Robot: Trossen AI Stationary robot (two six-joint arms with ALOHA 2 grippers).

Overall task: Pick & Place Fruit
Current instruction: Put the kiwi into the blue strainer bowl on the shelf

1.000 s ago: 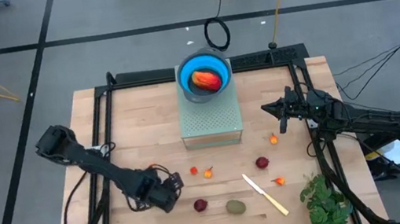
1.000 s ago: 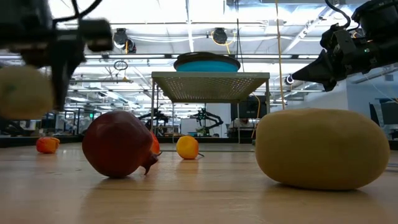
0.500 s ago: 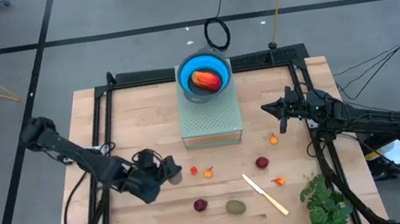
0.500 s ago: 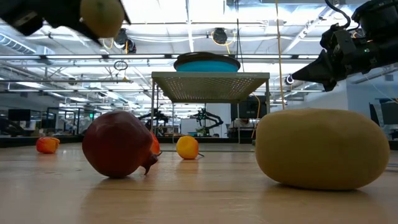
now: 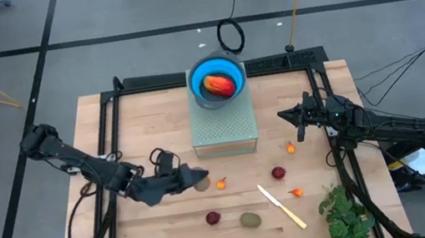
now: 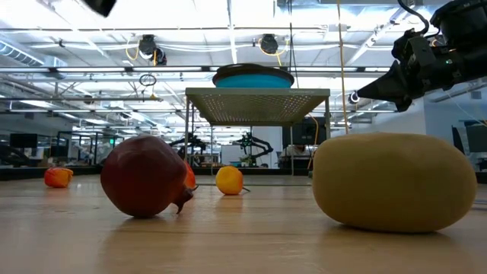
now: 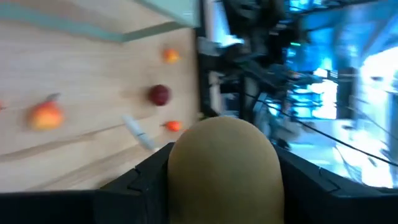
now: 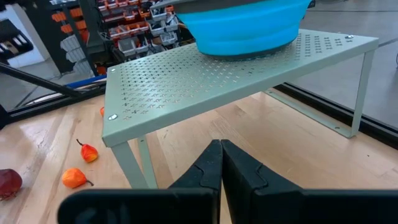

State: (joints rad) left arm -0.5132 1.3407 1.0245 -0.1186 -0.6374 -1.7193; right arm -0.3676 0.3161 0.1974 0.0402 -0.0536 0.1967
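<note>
I see left end effector [image 5: 198, 178] gripping kiwi-like fruit [image 7: 225, 163] above counter [image 5: 153, 119], left of centre, near small orange piece [image 5: 221, 183]. Right end effector [image 5: 298, 126] closed, empty, parked right of perforated shelf [image 5: 224, 126]. Blue bowl [image 5: 215, 76] on shelf holds red-orange oval [image 5: 219, 86]. Second kiwi [image 5: 250, 220] and dark red ball [image 5: 213, 218] lie near front edge.

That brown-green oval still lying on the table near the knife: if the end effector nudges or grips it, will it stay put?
The brown-green oval looks smooth and rounded, so a sideways nudge would probably roll it. Its stubby egg shape in the low view suggests it wobbles rather than travels far. It seems rigid; the left end effector holds a similar piece without visible squashing.
</note>
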